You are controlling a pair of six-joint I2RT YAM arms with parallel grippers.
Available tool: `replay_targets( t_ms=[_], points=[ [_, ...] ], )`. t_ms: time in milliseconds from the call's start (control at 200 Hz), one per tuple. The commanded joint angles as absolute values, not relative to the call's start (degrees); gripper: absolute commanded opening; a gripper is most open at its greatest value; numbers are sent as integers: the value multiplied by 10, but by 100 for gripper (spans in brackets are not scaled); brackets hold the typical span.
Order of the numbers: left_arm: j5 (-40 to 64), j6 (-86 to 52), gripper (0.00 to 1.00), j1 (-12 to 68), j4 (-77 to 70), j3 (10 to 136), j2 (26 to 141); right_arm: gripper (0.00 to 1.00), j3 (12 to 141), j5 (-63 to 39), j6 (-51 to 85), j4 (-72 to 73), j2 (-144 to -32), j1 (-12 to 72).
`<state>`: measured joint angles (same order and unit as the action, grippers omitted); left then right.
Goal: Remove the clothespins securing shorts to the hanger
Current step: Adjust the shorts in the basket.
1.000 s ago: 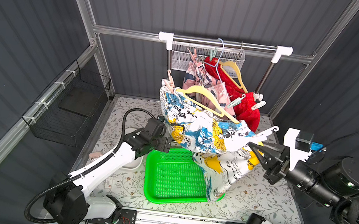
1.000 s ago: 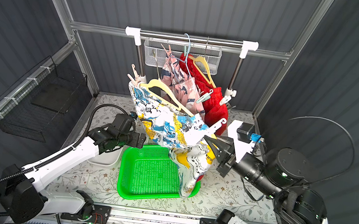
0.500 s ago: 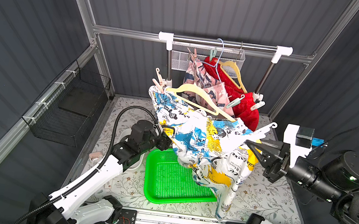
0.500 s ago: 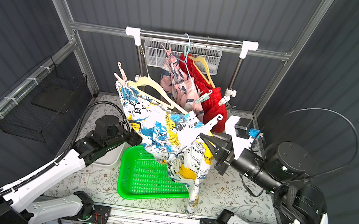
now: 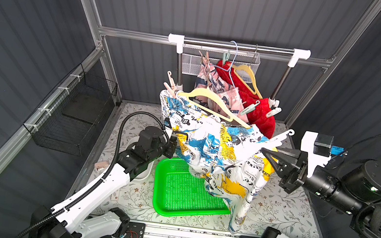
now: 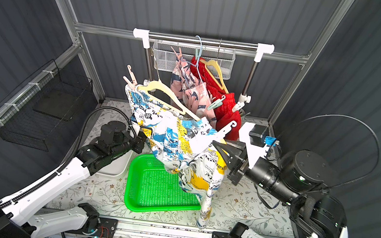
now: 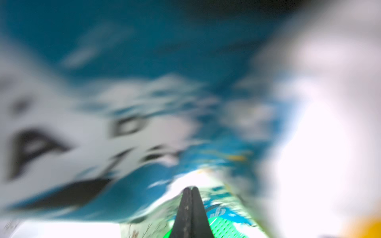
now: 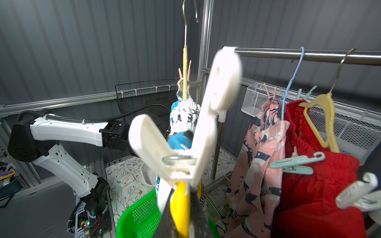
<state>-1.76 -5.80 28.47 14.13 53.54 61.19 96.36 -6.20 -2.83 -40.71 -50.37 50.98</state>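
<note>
Top views both take in the whole rack: the rail (image 5: pixel 238 46) at the back; the printed shorts (image 5: pixel 206 140) pulled forward on a tilted cream hanger (image 5: pixel 210 102), stretched between the two arms above the green tray (image 5: pixel 180 195); the red shorts (image 5: pixel 261 115) and pink shorts (image 5: pixel 228 97) hanging behind them, near the rail. At the printed shorts' left edge sits the left gripper (image 5: pixel 173 145); at their right edge, the right gripper (image 5: pixel 265 152).

Only the right wrist view shows that grasp closely: the right gripper (image 8: pixel 181 206) is clenched on a yellow fold of the printed shorts, with the white clothespin (image 8: pixel 185 134) clipped on directly above the fingers, its handles spread in a V. That view also shows a mint clothespin (image 8: pixel 296 162) on the red shorts' waistband.

Left wrist view is heavily blurred; the left gripper (image 7: pixel 190 188) has its black tips pressed together against blue-and-white cloth; whether any fabric is pinched between them cannot be told.

One pink clothespin stands at the hanger's left end, clearest in the top views.
</note>
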Motion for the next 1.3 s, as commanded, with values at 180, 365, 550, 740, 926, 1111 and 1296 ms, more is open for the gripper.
replay_targets(
  t_ms=[180,365,550,740,926,1111,1296],
  points=[
    [69,-184,74,147,192,556,643,0,970,-84,-25,-345,-506,500],
    [68,-194,80,122,205,580,681,0,969,-96,-20,-344,-503,493],
    [130,-164,88,119,202,592,703,0,972,-106,-18,-345,-505,487],
    [253,-146,90,120,114,540,673,0,972,-114,-17,-340,-508,482],
    [335,-157,90,120,53,514,691,0,972,-120,-14,-337,-512,477],
    [363,-181,82,120,-66,482,710,0,972,-127,-13,-332,-517,474],
    [321,-196,0,132,-134,484,727,0,973,-128,-15,-328,-519,471]
  ],
)
